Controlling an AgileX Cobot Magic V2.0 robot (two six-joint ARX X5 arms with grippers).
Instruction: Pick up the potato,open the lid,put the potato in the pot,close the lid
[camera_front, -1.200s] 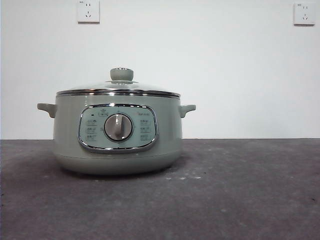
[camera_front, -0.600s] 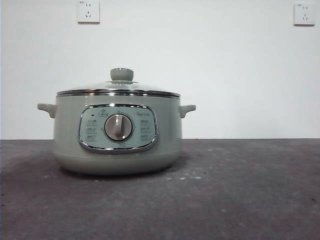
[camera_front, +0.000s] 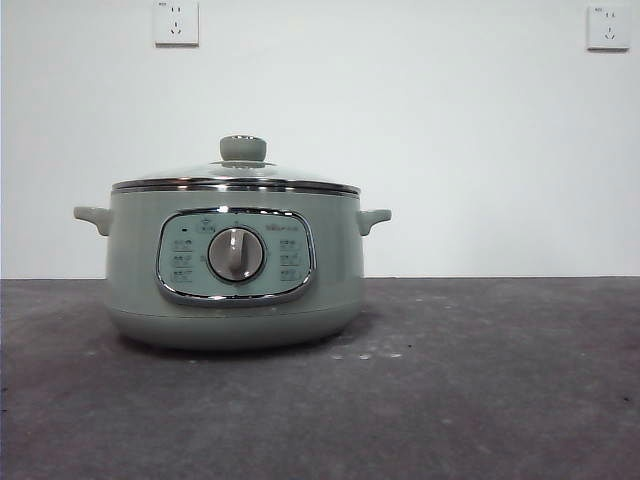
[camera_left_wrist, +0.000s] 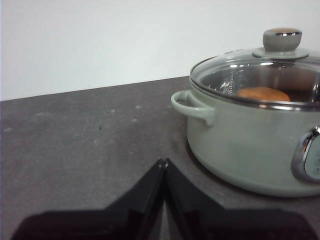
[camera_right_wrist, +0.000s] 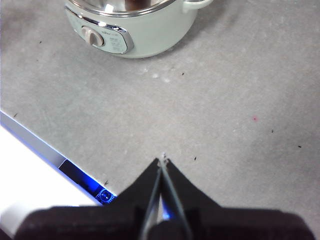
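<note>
Left wrist view – left hand (camera_left_wrist: 164, 162) closed, empty, low beside pot (camera_left_wrist: 250, 145), right hand (camera_right_wrist: 163, 161) closed, empty – raised.

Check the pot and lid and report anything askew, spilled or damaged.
Nothing stands out. The lid sits level on the pot, with the potato inside under the glass. Only a few pale specks lie on the table beside the pot.

The pot (camera_front: 235, 265) was the only obstacle on the table (camera_front: 480, 400), standing left of centre with the lid (camera_front: 237, 180) seated on its rim, closing the way to the potato (camera_left_wrist: 262, 93) inside. Bare tabletop lay in front and to both sides; nothing hung above the lid's knob (camera_front: 243, 149).
</note>
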